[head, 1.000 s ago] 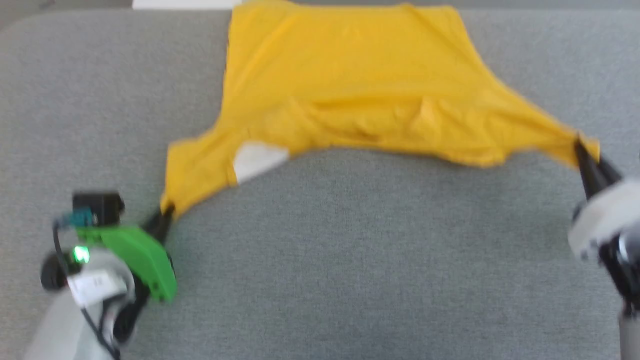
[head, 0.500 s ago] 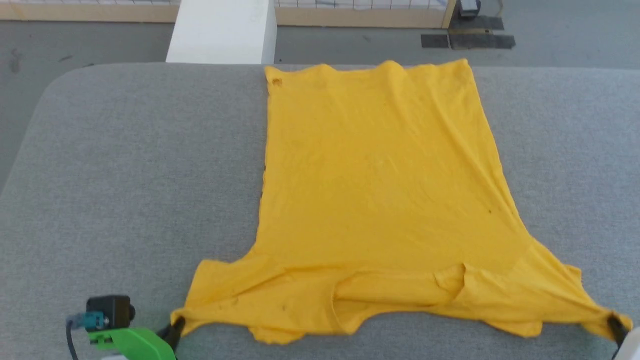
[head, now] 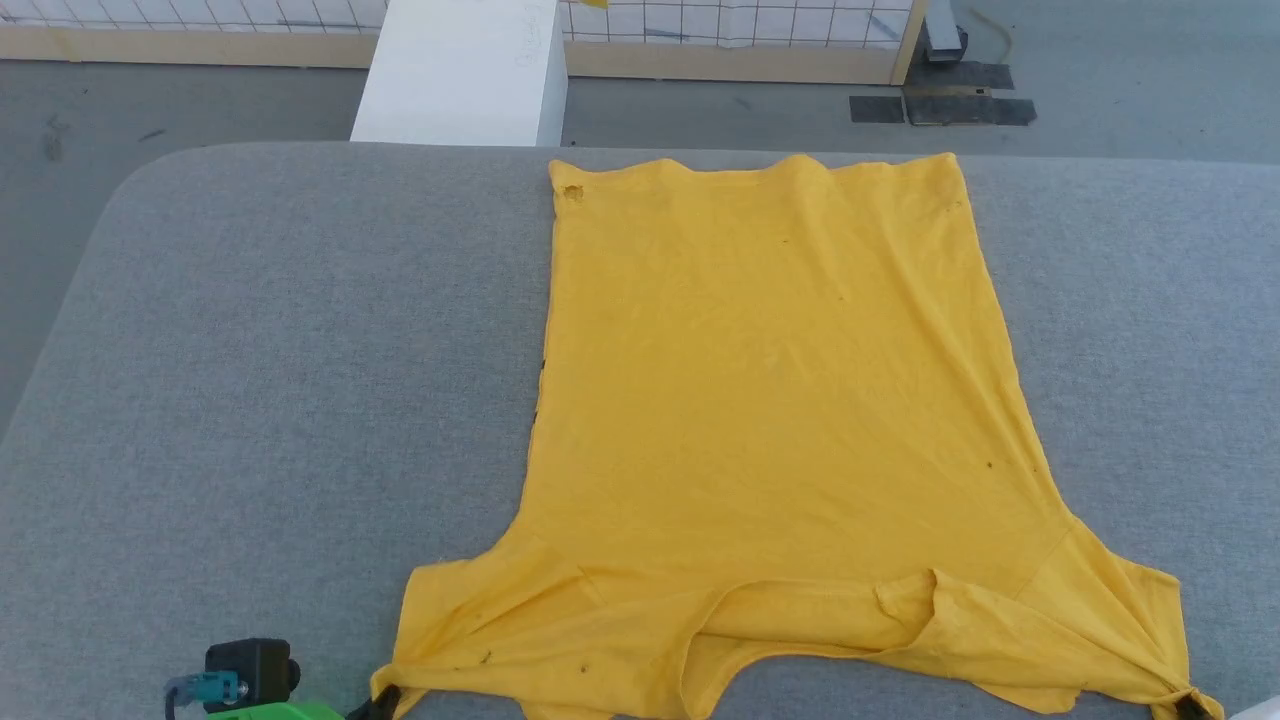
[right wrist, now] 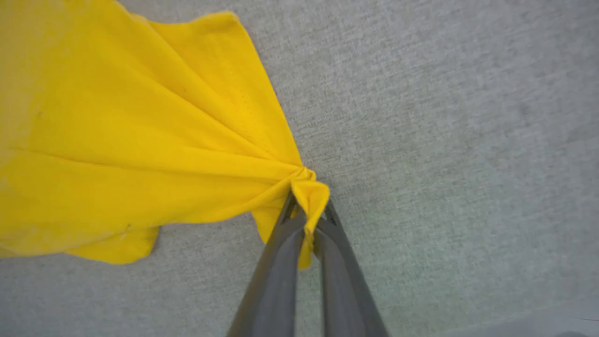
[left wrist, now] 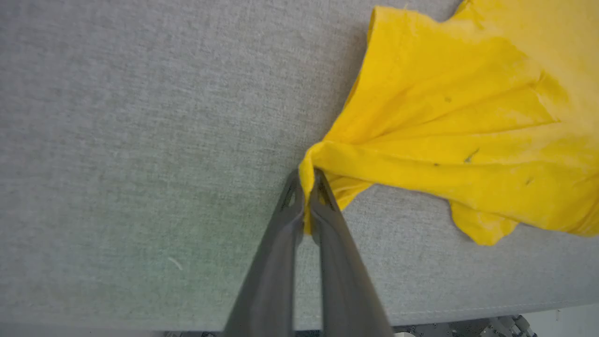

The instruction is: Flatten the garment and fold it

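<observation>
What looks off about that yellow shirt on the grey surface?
The garment lies mostly flat, but its collar edge is rumpled and folded over, and a small puckered mark shows at its far left corner.

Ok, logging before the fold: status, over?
Shut on sleeve corners: left gripper, right gripper. Spread plain-side up: soft mustard-yellow t-shirt, neckline edge rumpled. Nothing in the way.
</observation>
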Controlling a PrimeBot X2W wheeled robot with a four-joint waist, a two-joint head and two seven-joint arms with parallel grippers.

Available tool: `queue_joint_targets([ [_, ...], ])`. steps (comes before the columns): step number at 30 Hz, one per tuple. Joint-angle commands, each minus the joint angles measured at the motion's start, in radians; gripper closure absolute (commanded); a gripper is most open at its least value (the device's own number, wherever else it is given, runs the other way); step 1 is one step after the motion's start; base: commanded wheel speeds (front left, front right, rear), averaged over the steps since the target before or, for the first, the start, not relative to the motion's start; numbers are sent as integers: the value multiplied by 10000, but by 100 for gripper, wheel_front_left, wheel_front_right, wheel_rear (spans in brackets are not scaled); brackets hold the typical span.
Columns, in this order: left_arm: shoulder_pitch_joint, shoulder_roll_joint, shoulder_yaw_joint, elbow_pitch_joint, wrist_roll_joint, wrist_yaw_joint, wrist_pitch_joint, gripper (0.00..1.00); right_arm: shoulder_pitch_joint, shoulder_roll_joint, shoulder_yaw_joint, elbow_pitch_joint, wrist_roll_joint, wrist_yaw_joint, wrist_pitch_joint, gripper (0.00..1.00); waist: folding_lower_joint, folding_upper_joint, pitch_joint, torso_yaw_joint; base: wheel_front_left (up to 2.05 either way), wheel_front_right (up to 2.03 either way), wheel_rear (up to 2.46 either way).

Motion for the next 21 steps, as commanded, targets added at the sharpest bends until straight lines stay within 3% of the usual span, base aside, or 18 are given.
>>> queue_joint_targets([
  [1, 96, -71, -46, 132, -120, 14, -40, 100, 0, 155, 168, 380, -24, -19, -20, 0, 1, 0, 0, 35, 0, 0, 0],
  [6, -16, -88, -67, 167, -116, -39, -162, 100, -216, 155, 269, -243, -14, -19, -665, 0, 1, 0, -6, 185, 0, 0, 0],
  [14, -350, -196, -242, 8, -76, -121, -246, 100, -1587, 156, 499, -1721, -405, -19, -2879, 0, 1, 0, 359, 589, 0, 0, 0],
  [21, -907, -291, -383, -302, -44, -261, -332, 100, -4826, -33, 879, -800, -1226, -19, -3407, 0, 1, 0, 1343, 1010, 0, 0, 0],
])
